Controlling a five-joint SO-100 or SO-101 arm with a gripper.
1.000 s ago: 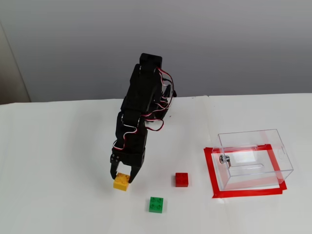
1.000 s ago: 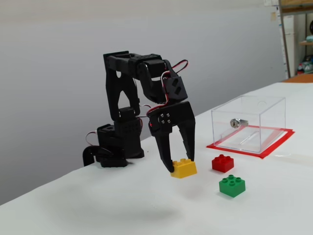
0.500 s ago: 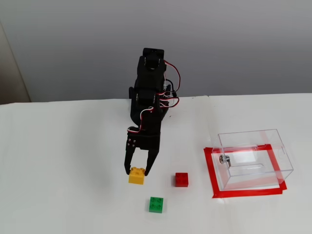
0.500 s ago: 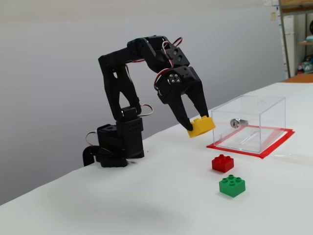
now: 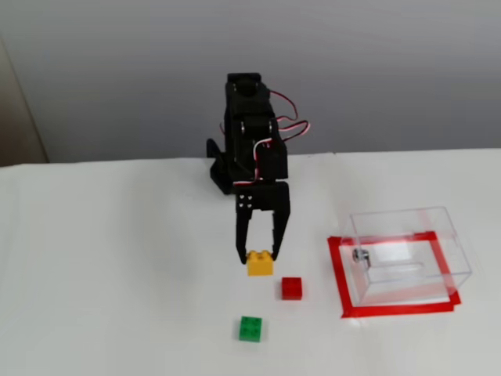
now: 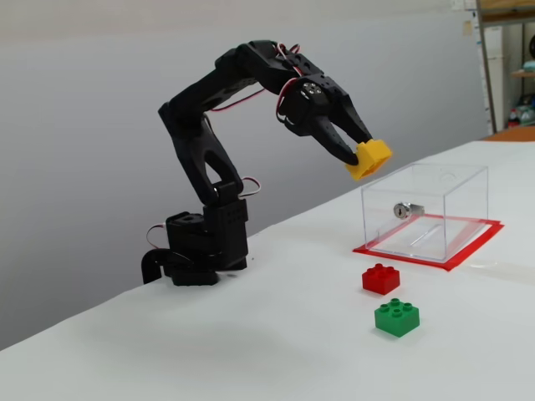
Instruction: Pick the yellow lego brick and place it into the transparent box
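Note:
My gripper [image 5: 258, 257] is shut on the yellow lego brick [image 5: 261, 264], pinching it between the two black fingertips. In a fixed view the gripper [image 6: 358, 159] holds the brick [image 6: 370, 158] tilted and well above the table, up and to the left of the transparent box [image 6: 426, 188]. The box [image 5: 407, 219] stands on the table, open at the top, with a small metal knob [image 5: 360, 255] on its left wall, and there is no brick in it.
A red brick [image 5: 292, 287] and a green brick [image 5: 251, 328] lie on the white table in front of the arm, left of the box. Red tape [image 5: 340, 282] frames the box's footprint. The arm's base [image 6: 201, 251] stands at the back.

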